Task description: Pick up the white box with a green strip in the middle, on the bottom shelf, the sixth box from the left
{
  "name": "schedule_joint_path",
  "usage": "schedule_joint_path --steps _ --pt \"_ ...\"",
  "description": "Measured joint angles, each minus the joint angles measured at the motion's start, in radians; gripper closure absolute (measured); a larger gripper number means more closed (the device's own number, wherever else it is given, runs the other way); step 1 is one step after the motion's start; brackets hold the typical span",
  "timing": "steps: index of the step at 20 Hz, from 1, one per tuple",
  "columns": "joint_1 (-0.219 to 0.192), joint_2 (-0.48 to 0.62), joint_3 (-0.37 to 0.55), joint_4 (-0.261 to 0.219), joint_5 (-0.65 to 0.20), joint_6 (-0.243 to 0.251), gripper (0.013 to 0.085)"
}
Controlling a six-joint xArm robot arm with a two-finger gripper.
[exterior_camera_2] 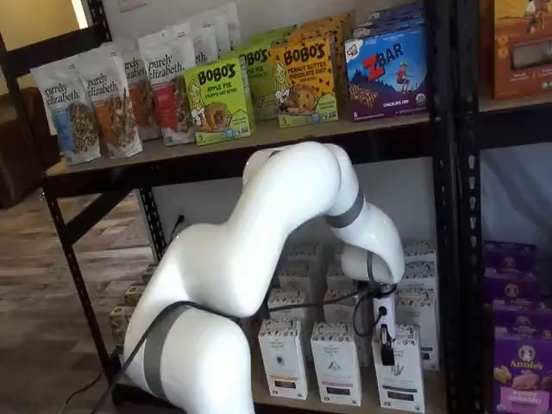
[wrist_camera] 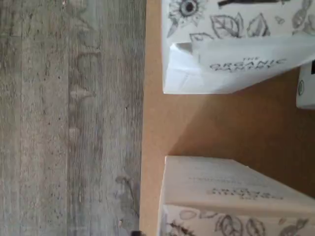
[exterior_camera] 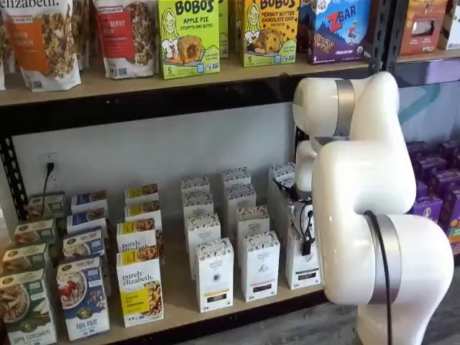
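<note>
The white box (exterior_camera: 301,267) stands at the right end of the front row on the bottom shelf (exterior_camera: 180,307), and it also shows in a shelf view (exterior_camera_2: 401,375). My gripper (exterior_camera: 307,241) hangs right at the box's upper front. Only one black finger (exterior_camera_2: 385,352) shows against the box's face, side-on, but the gripper is open, not gripping. The wrist view, turned on its side, shows two white cartons with leaf drawings (wrist_camera: 236,44) (wrist_camera: 231,196) and bare shelf board (wrist_camera: 221,123) between them.
Two more white cartons (exterior_camera: 214,274) (exterior_camera: 260,264) stand left of the target, with rows of the same behind. A yellow-and-white purely elizabeth box (exterior_camera: 139,287) stands further left. Purple boxes (exterior_camera_2: 517,362) fill the neighbouring bay beyond the black upright. Grey wood floor (wrist_camera: 69,118) lies before the shelf edge.
</note>
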Motion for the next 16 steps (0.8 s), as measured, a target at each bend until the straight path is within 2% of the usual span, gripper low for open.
schedule_joint_path --steps 3,5,16 --pt "0.001 0.001 -0.004 -0.005 0.008 0.006 0.025" --pt "0.003 0.001 -0.005 -0.011 0.01 0.012 0.033" --pt "0.011 -0.003 0.004 -0.025 0.006 0.032 0.033"
